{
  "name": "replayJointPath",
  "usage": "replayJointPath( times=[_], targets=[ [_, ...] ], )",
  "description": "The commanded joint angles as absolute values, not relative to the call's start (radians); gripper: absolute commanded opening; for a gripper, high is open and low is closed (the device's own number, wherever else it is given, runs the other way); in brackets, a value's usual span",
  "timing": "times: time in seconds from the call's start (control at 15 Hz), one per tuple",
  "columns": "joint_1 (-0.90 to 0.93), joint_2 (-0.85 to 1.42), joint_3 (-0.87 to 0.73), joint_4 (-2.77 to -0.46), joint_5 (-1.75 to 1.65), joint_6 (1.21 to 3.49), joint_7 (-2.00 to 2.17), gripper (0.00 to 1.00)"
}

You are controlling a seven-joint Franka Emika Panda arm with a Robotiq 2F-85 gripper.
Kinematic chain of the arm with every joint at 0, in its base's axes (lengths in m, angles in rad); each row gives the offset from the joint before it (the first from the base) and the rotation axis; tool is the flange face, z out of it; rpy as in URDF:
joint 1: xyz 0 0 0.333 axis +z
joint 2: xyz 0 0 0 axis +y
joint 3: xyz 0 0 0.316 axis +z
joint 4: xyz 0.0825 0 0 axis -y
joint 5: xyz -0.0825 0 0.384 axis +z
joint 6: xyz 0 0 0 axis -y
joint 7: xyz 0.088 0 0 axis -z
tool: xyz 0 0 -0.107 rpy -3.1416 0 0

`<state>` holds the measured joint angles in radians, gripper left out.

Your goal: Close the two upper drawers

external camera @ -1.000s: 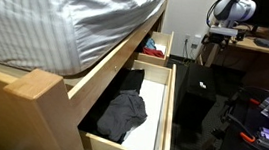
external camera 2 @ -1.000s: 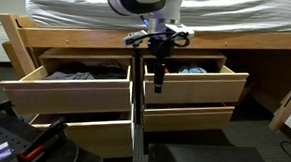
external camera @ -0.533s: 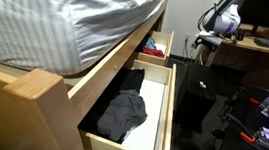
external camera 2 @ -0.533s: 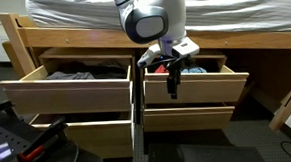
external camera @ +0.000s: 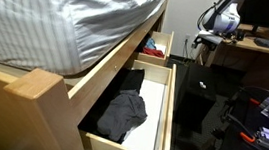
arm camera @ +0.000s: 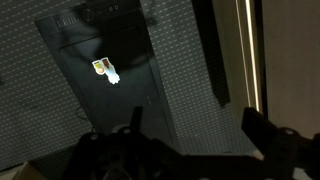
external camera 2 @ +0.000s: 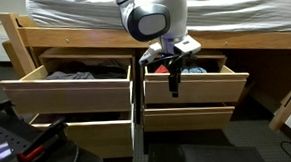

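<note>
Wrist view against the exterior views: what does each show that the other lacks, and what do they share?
Only the wrist view: the dots on the dark flooring. Only the exterior views: the two pale wooden upper drawers, both pulled out, dark clothing in one, and grey striped bedding above. Shared: a dark flat rectangular panel with a small pale sticker, and the black pincer, open, pointing down.

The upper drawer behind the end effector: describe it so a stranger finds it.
Under the bed, the wooden frame holds two rows of drawers, the upper pair pulled open. It is the upper drawer with the end effector hanging before it; something bluish lies inside, whereas its neighbour holds dark clothing.
</note>
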<state>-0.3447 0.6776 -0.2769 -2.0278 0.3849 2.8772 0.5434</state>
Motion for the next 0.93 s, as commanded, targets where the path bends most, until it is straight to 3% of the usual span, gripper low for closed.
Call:
replayJointPath(
  times=[0.0, 0.33, 0.4, 0.87],
  targets=[
    [-0.392, 0.826, -0.238, -1.84, 0.366, 2.739, 0.448, 1.0],
    [-0.427, 0.98, -0.224, -1.64, 0.358, 2.604, 0.366, 1.0],
    [-0.392, 0.917, -0.239, -1.737, 0.376, 2.665, 0.392, 1.0],
    [-0.408, 0.993, -0.191, -1.665, 0.371, 2.724, 0.312, 1.0]
  ],
)
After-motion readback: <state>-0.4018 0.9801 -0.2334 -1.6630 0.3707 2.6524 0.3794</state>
